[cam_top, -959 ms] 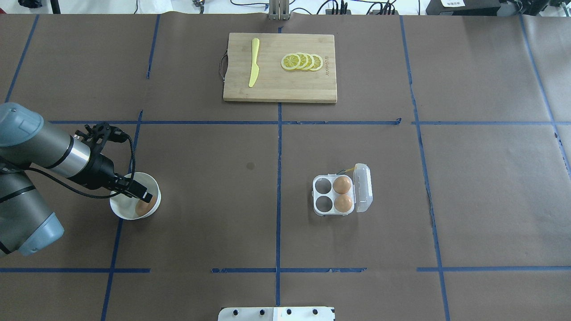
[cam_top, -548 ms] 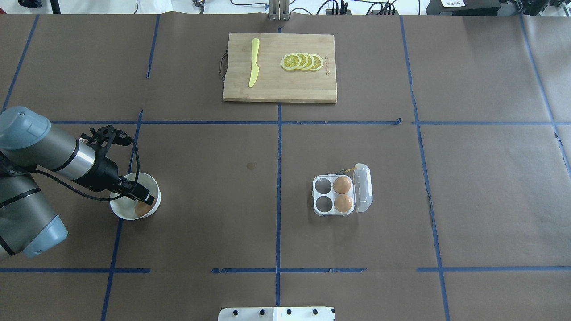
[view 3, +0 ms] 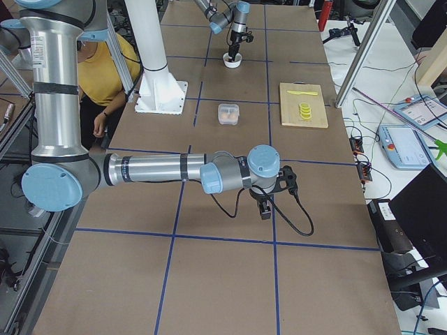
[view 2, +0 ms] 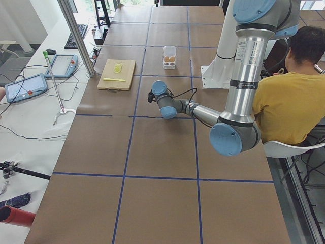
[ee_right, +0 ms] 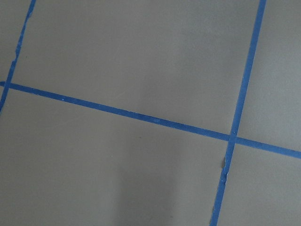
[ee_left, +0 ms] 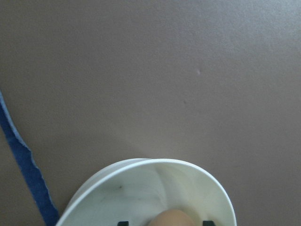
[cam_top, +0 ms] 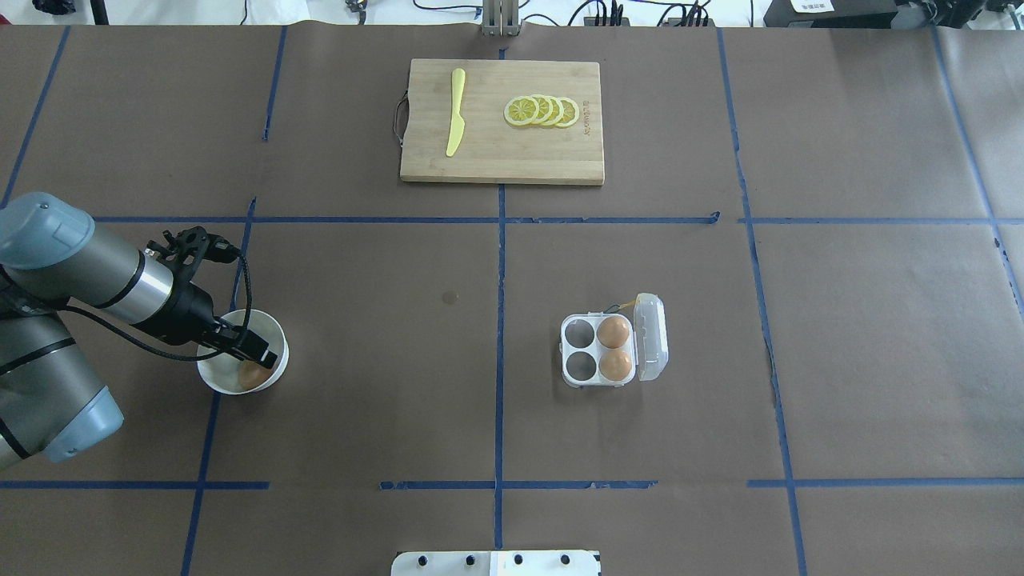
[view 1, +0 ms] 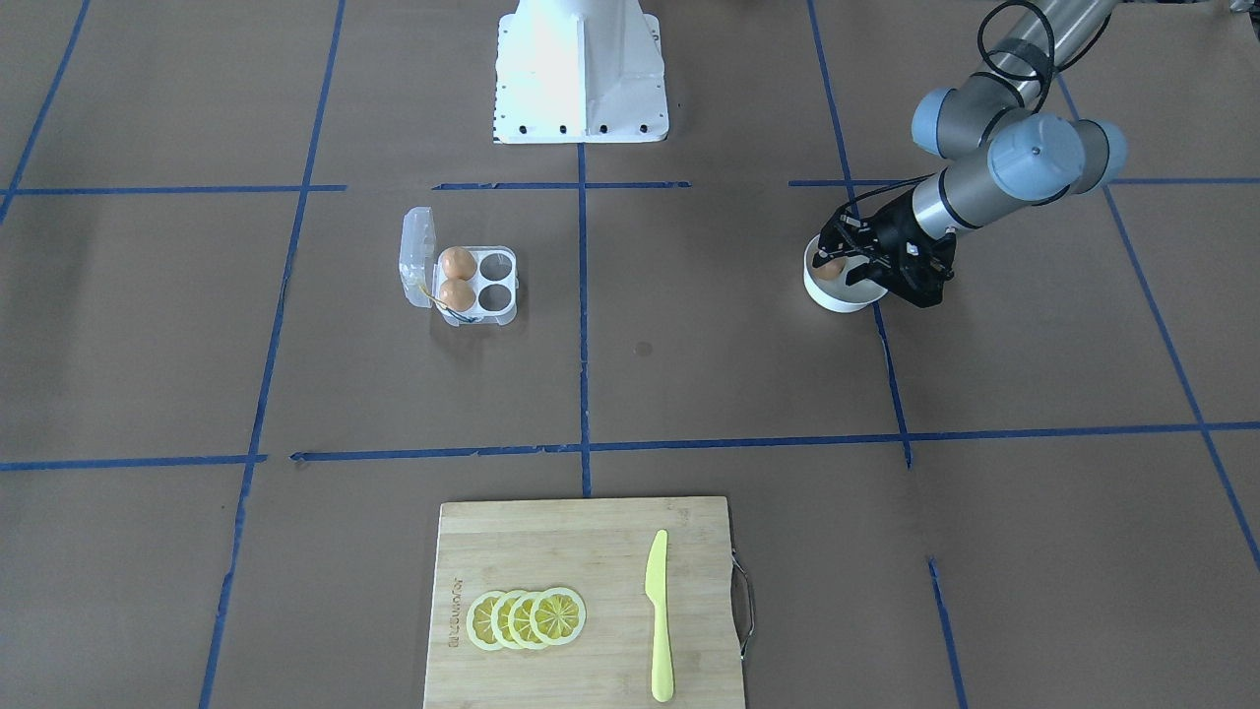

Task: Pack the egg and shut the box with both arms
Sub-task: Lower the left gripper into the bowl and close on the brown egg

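the left arm is stretched low so that the bowl can be entered. the right arm is held well apart; whether the right gripper is spread or clenched cannot be told. the box is kept open, two cells free (one likely meant for this egg). the left gripper is spread astride the egg, which lies in the bowl, not yet pinched.

The left arm reaches low, wrist angled down, the left gripper with jaws apart. The right arm stretches out level; the right gripper points straight down, its jaws unreadable.
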Tool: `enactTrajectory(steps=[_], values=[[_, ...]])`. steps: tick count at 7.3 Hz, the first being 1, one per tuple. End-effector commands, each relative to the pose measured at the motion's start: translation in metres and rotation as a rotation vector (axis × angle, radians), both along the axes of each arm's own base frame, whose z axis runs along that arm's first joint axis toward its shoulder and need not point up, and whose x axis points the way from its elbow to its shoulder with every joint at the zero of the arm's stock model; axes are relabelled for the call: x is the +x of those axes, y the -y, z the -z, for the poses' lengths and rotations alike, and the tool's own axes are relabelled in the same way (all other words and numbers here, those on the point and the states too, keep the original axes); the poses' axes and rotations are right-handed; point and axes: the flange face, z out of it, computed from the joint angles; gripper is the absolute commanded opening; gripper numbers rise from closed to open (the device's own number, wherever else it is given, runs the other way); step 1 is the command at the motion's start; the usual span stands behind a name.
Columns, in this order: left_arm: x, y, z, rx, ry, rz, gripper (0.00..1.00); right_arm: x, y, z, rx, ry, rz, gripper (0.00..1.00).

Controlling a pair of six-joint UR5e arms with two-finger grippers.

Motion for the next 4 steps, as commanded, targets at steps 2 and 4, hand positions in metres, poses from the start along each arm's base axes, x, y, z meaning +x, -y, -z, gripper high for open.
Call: enactTrajectory(steps=[2,4], values=[[0.0055,-0.0030,0.0005,0.009,0.006,0.004,0.43,0.0002,-0.0002,-0.0033,-0.006,-0.003,-0.001,1.00],[-0.0007,-0.0039,0.0068,0.018,-0.005,0.008,0.00,0.0002,-0.0002,-0.0034,-0.006,-0.003,-0.001,1.00]])
